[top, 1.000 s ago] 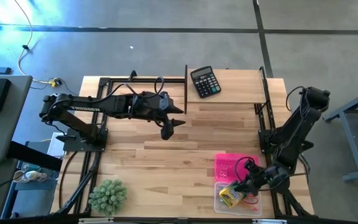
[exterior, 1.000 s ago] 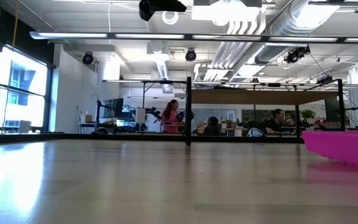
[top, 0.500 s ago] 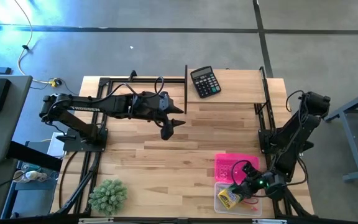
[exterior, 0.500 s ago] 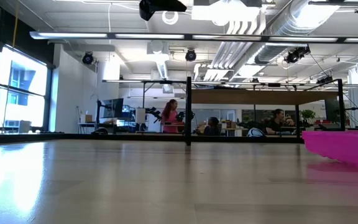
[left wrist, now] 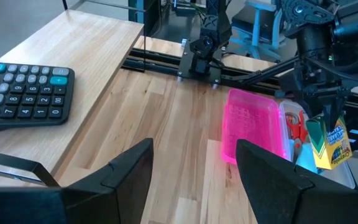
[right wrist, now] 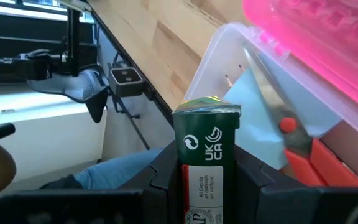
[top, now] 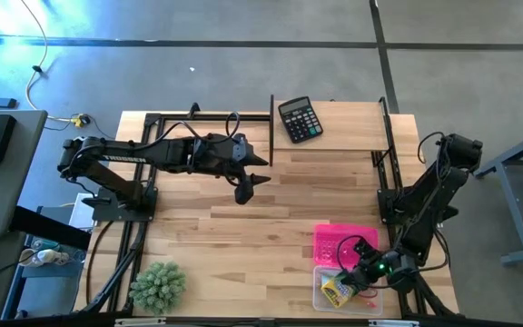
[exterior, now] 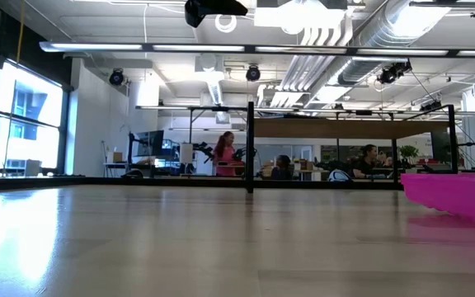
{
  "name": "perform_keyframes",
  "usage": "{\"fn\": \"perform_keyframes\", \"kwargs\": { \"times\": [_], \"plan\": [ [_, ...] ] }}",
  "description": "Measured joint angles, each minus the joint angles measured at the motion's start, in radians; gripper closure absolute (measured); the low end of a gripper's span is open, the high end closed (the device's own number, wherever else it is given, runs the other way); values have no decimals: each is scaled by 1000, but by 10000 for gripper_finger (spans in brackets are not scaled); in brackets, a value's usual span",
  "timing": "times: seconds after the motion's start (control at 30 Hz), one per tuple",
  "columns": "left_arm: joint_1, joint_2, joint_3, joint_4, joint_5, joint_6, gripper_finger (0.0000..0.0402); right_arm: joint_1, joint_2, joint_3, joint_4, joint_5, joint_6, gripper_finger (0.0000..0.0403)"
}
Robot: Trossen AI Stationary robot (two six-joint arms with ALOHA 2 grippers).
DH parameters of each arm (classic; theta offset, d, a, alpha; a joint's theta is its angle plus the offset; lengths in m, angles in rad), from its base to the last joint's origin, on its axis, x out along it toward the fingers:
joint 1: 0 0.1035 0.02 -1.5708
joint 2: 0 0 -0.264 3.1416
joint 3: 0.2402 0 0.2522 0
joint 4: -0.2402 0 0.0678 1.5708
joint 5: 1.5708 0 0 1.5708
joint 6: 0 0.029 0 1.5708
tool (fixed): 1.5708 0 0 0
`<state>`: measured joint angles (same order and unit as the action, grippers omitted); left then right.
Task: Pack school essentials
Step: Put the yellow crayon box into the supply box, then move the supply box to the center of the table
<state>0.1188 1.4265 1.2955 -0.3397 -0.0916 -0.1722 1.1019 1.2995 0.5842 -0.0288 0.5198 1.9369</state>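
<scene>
A clear plastic box (top: 363, 292) sits at the table's near right corner, with its pink lid (top: 341, 240) lying just beyond it. Inside I see a light-blue notepad (right wrist: 253, 99) and red-handled scissors (right wrist: 306, 149). My right gripper (top: 352, 275) is over this box, shut on a yellow-green crayon box (top: 336, 289). My left gripper (top: 248, 186) hangs open above the middle of the table, touching nothing; its fingers (left wrist: 129, 171) frame the left wrist view. The pen, pencils and eraser are hidden. My right gripper (right wrist: 207, 171) pinches the crayon box between its two fingers (right wrist: 166, 168), one on each long side. The box lies along the fingers, and its green end (right wrist: 207, 121) sticks out past them. It points slanting down into the clear box (left wrist: 331, 143); whether it touches the bottom, I cannot tell.
A black calculator (top: 299, 119) lies at the far edge, and a green spiky plant (top: 159, 284) stands at the near left corner. Black frame rails (top: 271, 127) run along the far side. The pink lid (exterior: 456, 194) shows at the low view's right. People stand in the room beyond.
My right gripper has moved a little toward the table's near edge, carrying the crayon box with it over the clear box. It has kept hold.
</scene>
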Motion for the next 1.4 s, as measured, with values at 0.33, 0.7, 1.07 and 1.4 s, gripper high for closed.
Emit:
{"fn": "perform_keyframes", "kwargs": {
  "times": [0.33,0.7,1.07,1.4],
  "plan": [
    [0,0,0,0,-1,-8,184,-2,-1,0,-11,-5,15,305],
    [0,0,0,0,-2,-12,184,-1,-1,1,-38,-31,49,203],
    [0,0,0,0,-2,-12,184,14,-6,1,-42,-13,108,197],
    [0,0,0,0,-2,-11,184,5,-95,6,-43,75,-4,197]
  ]
}}
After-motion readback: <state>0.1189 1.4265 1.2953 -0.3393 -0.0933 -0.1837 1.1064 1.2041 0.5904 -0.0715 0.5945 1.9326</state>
